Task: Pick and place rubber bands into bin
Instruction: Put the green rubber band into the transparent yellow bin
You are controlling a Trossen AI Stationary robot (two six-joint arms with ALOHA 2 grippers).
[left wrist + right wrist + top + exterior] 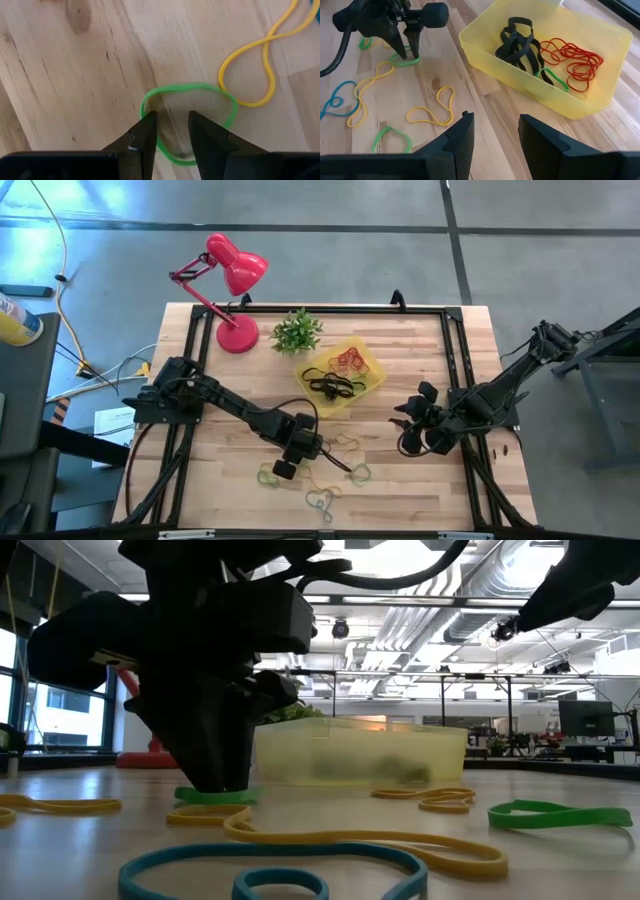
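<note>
One green rubber band (187, 122) lies under my left tool (171, 131), tips spread astride its rim on the surface (75, 90); closing off-centre could miss the band.

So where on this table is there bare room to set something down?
Bare wood lies between the lamp base and the left arm, and between the bin and the right claw. It is crowded along the near edge: loose rubber bands surround the left claw, down on a green band.

You saw a wooden table (420, 480) holding a yellow bin (372, 366), loose rubber bands (322, 500), a red lamp (236, 333) and a small plant (296, 331).
</note>
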